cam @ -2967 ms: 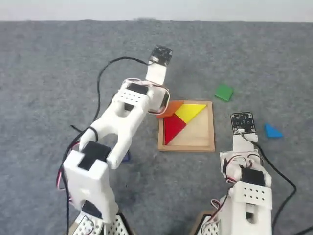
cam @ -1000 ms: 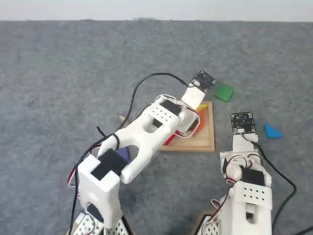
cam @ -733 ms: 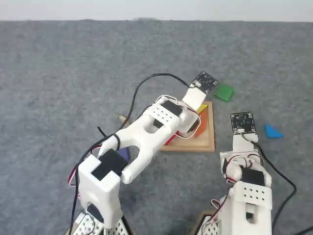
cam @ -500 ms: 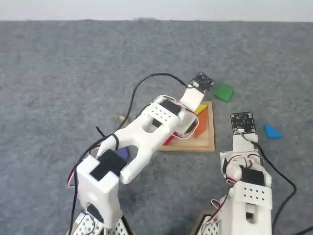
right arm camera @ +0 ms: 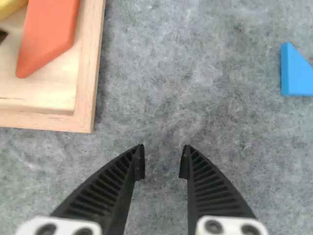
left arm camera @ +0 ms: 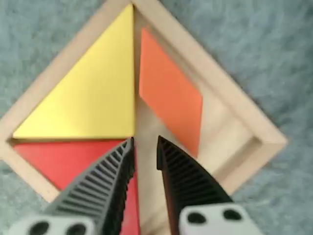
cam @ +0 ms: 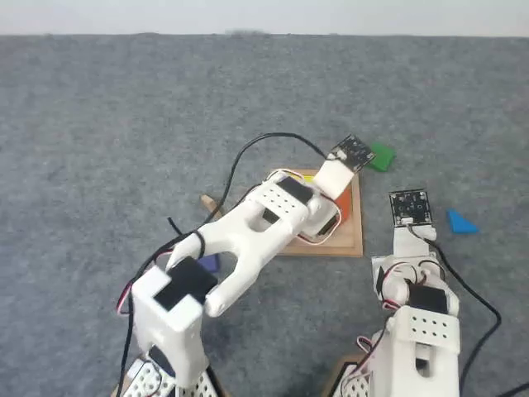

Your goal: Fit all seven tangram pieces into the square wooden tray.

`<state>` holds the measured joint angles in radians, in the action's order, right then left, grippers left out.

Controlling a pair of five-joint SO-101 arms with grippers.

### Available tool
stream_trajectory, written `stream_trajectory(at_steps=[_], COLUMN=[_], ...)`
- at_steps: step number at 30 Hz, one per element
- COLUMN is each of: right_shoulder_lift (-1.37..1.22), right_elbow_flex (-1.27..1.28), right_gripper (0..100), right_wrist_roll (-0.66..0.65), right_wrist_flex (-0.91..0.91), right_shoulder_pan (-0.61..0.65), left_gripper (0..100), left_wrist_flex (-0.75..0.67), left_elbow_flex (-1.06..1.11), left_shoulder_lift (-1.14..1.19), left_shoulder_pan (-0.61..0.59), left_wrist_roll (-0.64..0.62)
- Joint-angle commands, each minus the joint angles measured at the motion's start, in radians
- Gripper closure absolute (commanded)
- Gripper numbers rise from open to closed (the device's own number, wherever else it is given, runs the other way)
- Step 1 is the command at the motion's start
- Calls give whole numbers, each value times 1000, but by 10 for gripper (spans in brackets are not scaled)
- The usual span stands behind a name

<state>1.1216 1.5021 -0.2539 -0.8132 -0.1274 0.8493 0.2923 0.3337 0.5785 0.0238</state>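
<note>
Left jaws narrowly open, empty, above tray (left arm camera: 220, 131) floor beside orange piece (left arm camera: 168, 93); right jaws alike above carpet (right arm camera: 195, 73).

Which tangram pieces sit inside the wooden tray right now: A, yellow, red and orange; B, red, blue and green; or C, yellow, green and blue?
A: the left wrist view shows the yellow triangle, red piece and orange piece within the tray rim.

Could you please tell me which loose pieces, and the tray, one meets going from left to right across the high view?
purple piece → wooden tray → green piece → blue triangle
</note>
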Motion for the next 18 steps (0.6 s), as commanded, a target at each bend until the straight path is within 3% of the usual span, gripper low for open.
stream_trajectory(at_steps=[1, 8, 18], right_shoulder_lift=[27, 27, 27], right_elbow_flex=[-32, -32, -32], right_gripper=[862, 862, 862], right_wrist_roll=[6, 6, 6], right_wrist_flex=[16, 18, 21], right_shoulder_pan=[5, 5, 5], left_gripper=[925, 927, 923], left_wrist_flex=[-21, 2, 224], left_elbow_flex=[-88, -122, -35], left_shoulder_lift=[26, 18, -417], left_shoulder_pan=[9, -21, -330], left_wrist_roll=[14, 12, -23])
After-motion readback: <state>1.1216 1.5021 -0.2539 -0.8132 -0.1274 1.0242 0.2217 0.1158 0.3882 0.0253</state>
